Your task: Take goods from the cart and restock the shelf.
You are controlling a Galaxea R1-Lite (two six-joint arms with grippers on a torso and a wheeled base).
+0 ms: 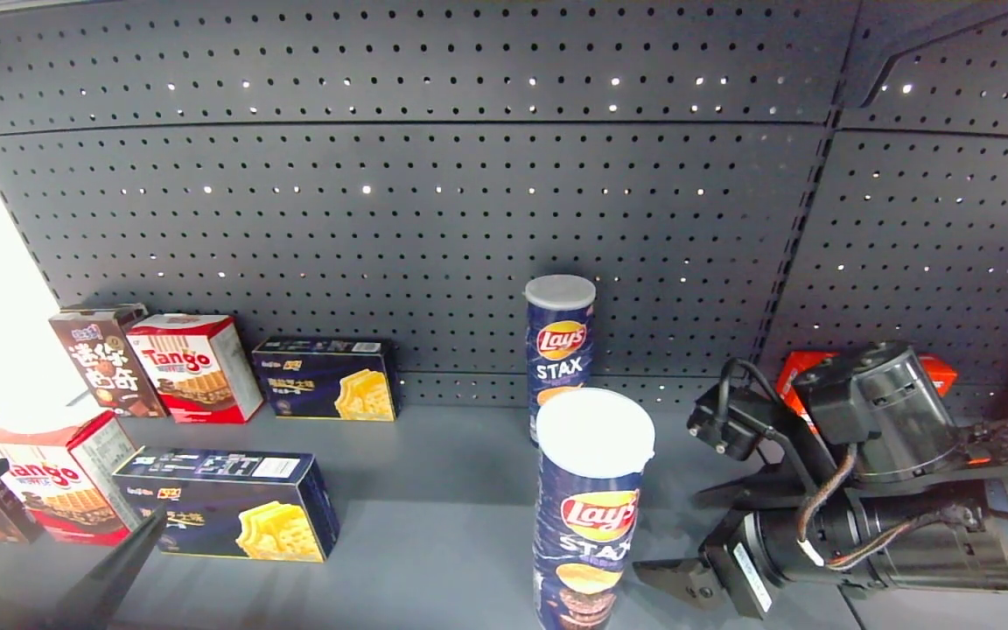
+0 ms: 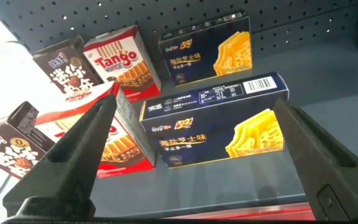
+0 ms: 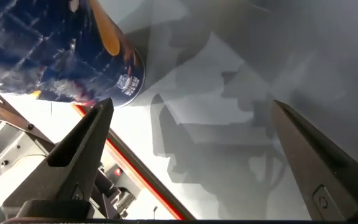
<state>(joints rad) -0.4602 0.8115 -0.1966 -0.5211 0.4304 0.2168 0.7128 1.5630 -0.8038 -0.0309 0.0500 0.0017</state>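
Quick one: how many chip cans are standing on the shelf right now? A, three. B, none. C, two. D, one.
C: the front can stands upright near the edge of the shelf, and the back can stands upright right behind it.

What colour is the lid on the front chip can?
White plastic lid; head view shows it best.

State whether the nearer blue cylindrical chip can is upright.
Upright: the nearer blue cylindrical chip can stands vertical, white lid uppermost.
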